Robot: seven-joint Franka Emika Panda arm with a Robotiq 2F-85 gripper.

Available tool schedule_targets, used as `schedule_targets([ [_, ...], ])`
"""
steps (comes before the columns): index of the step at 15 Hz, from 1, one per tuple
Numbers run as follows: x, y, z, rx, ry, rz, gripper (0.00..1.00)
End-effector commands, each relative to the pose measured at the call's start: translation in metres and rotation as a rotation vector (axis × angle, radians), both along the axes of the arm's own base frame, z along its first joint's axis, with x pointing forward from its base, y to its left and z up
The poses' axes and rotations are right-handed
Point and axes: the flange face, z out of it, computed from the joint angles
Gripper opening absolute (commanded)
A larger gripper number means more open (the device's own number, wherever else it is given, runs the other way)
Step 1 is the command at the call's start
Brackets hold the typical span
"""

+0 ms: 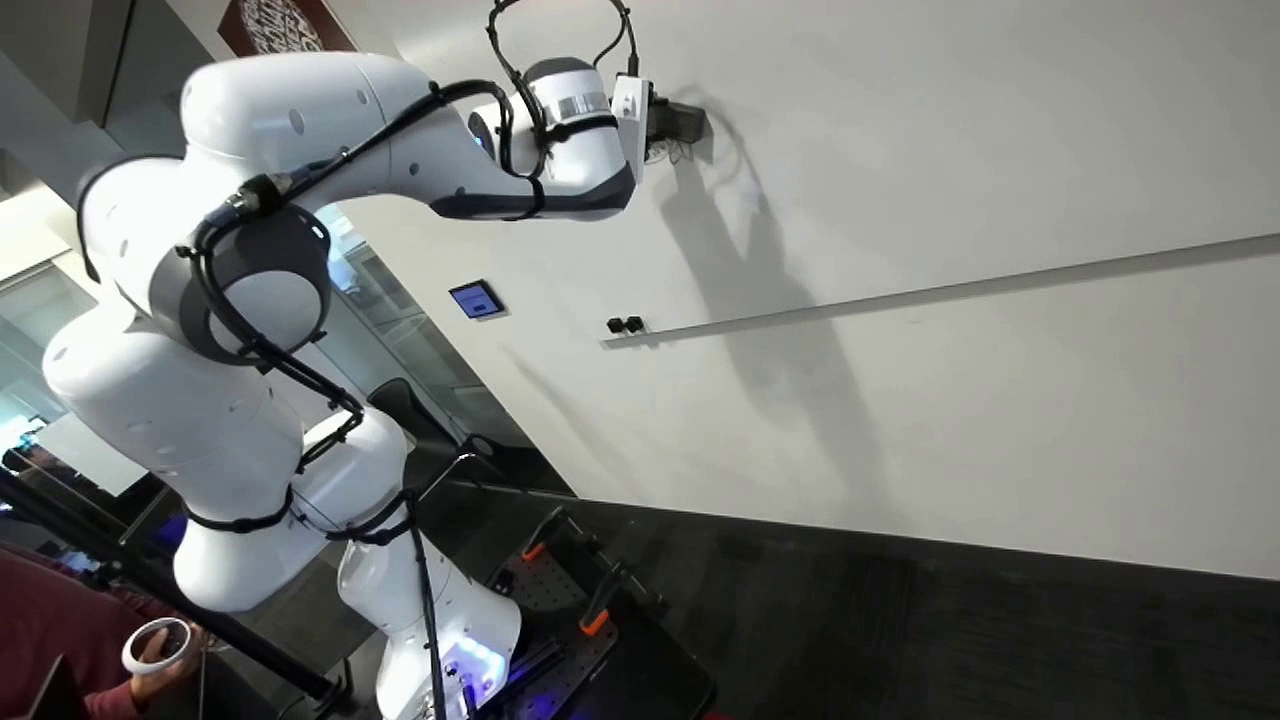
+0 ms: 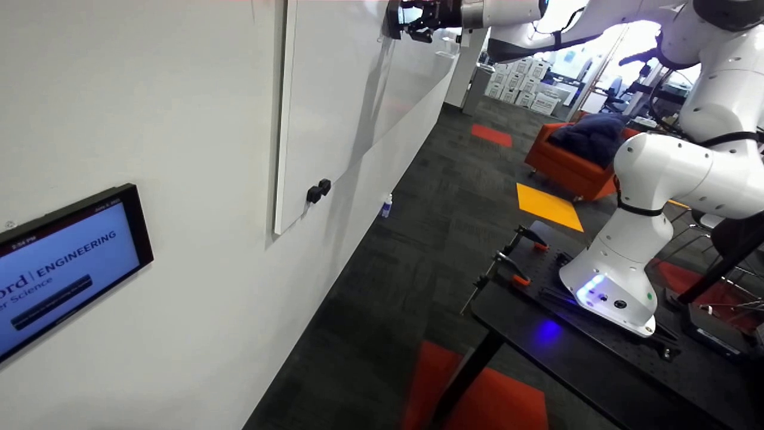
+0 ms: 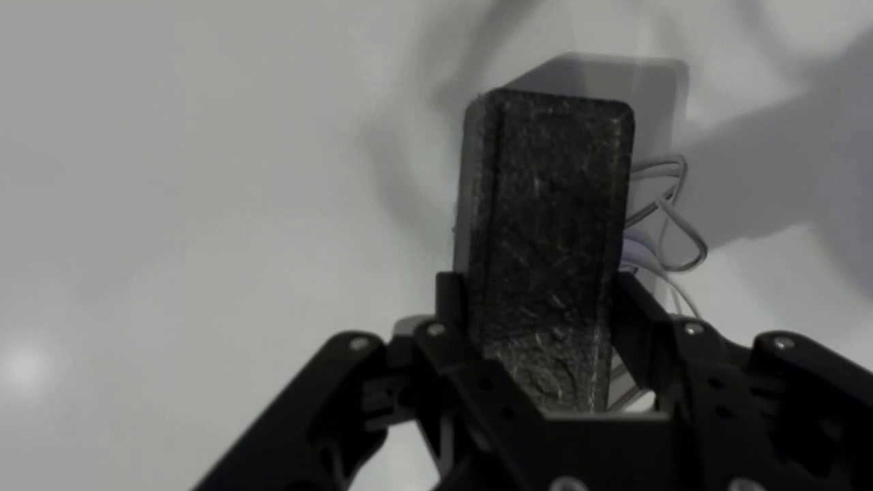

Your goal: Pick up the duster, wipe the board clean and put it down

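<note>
Black rectangular block duster [image 3: 545,232] is mid-frame in the wrist view, gripped by the jointed black pincer [image 3: 539,303] facing the glossy white whiteboard [image 3: 204,204]. Best press its face flat, sweeping frame-right over the grey looped scribbles [image 3: 678,221].

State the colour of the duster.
The duster is black with pale flecks and scuffs; it shows best in the wrist view.
</note>
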Motion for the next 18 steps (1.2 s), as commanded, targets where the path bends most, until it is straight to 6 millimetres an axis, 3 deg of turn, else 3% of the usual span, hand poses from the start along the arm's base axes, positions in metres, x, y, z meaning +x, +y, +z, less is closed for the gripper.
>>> schedule_targets([
  [1, 0.018, 0.014, -0.008, -0.009, 0.003, 0.038, 0.31],
  [5, 0.013, 0.026, -0.024, -0.064, 0.030, 0.115, 0.31],
  [12, -0.010, 0.066, -0.047, -0.179, 0.040, 0.253, 0.31],
  [16, -0.015, 0.070, -0.034, -0.238, 0.005, 0.228, 0.31],
  [18, -0.030, 0.073, -0.021, -0.285, -0.007, 0.183, 0.31],
])
